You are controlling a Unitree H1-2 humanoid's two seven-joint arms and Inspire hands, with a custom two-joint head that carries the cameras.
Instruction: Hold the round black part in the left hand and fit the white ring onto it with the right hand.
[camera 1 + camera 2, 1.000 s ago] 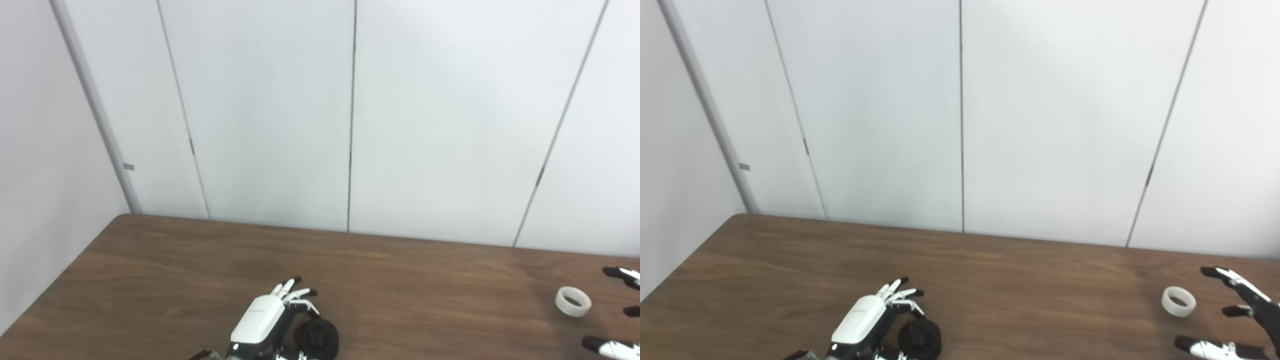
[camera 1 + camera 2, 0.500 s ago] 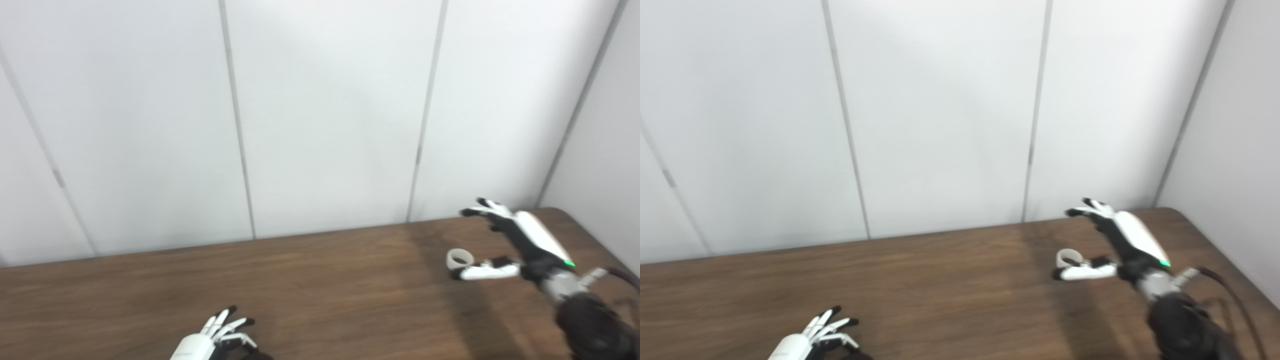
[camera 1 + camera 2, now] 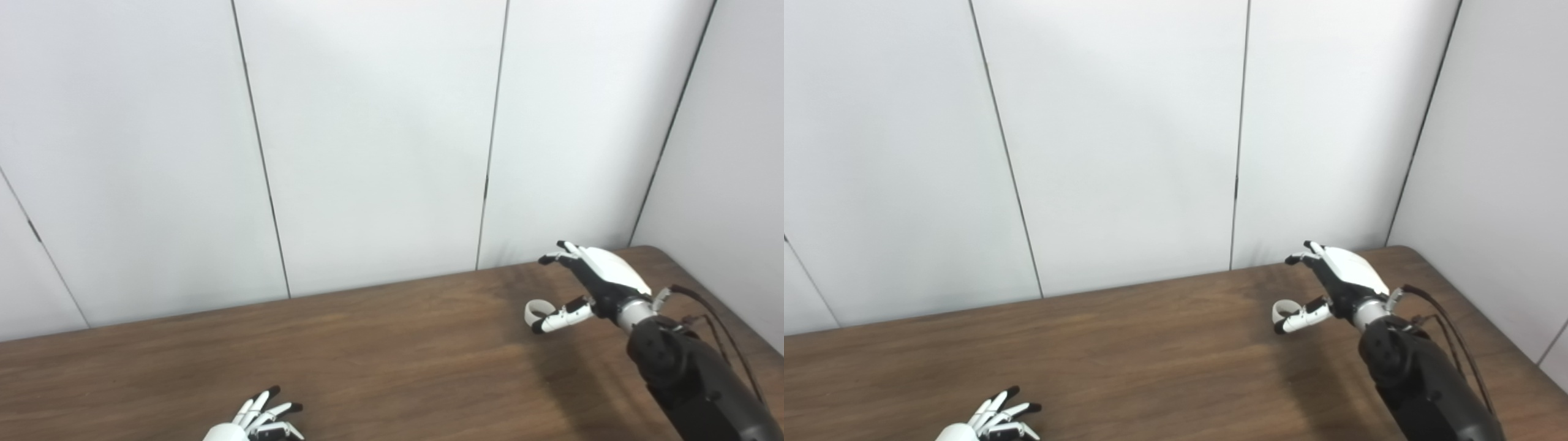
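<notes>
The white ring (image 3: 535,308) lies flat on the brown table (image 3: 392,343) right of centre. My right hand (image 3: 603,278) is open over it, fingers arched above the ring and the thumb lying along its near side, possibly touching it. Only the fingers (image 3: 260,413) of my left hand (image 3: 989,422) show at the bottom edge, stretched out and apart, with nothing seen between them. The round black part is out of view below the picture's edge.
White wall panels (image 3: 380,141) stand right behind the table's far edge. The table's right corner (image 3: 658,251) is just beyond my right hand. A dark cable (image 3: 713,312) runs along my right forearm.
The camera has swung to the right, so the black part has dropped out of view. My right hand has reached the ring and now brackets it with thumb and fingers.
</notes>
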